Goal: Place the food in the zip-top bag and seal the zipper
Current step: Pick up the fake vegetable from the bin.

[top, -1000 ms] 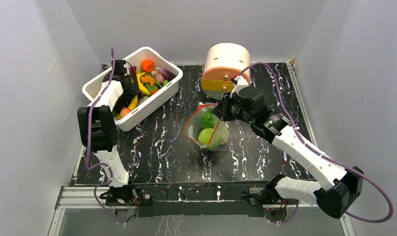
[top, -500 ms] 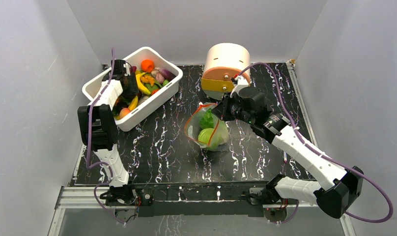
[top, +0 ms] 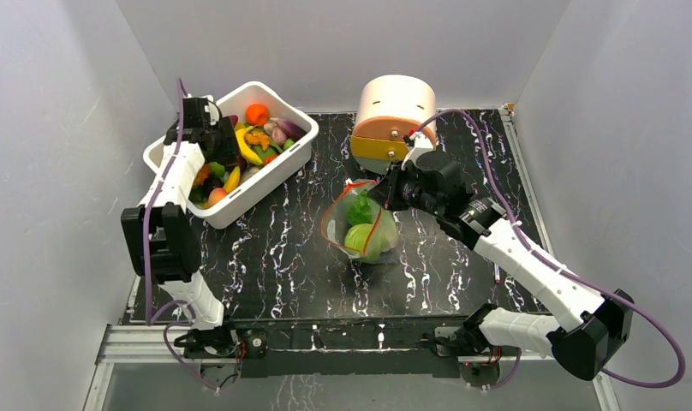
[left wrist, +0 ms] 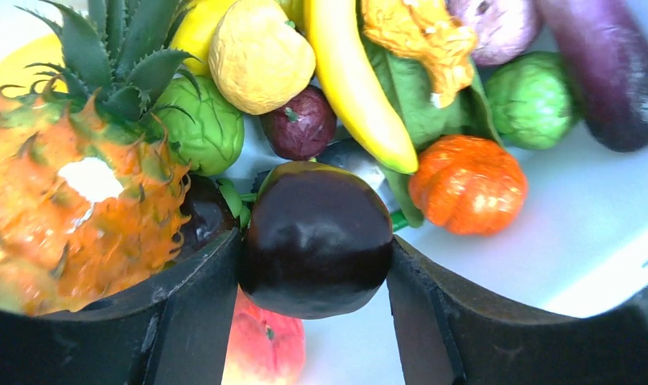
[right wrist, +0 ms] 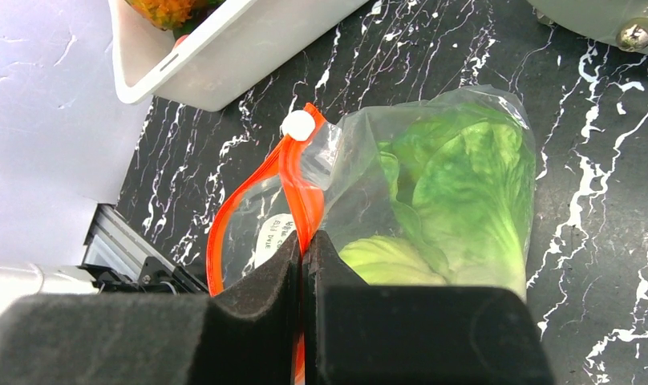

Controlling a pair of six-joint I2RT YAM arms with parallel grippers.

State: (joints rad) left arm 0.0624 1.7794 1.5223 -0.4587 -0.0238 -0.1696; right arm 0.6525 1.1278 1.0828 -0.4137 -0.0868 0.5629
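The clear zip-top bag (top: 364,227) stands mid-table with its mouth open. Inside lie a leafy lettuce (right wrist: 465,184) and a pale-green cabbage (right wrist: 385,261). My right gripper (right wrist: 303,249) is shut on the orange-red zipper (right wrist: 293,172) at the bag's mouth, just below the white slider (right wrist: 298,125). My left gripper (left wrist: 314,265) is inside the white tub (top: 265,184), shut on a dark round piece of food (left wrist: 317,237), with both fingers pressed against its sides. In the top view the left gripper (top: 212,145) sits over the tub's back-left part.
The tub holds more food: a pineapple (left wrist: 72,208), a banana (left wrist: 353,88), an orange pumpkin (left wrist: 467,183), a peach (left wrist: 265,345) and a purple eggplant (left wrist: 601,64). A round cream-and-orange box (top: 394,120) stands behind the bag, close to my right wrist.
My left gripper has narrowed onto the dark round piece, and the left arm has risen a little over the tub. The right arm and the bag have not moved.
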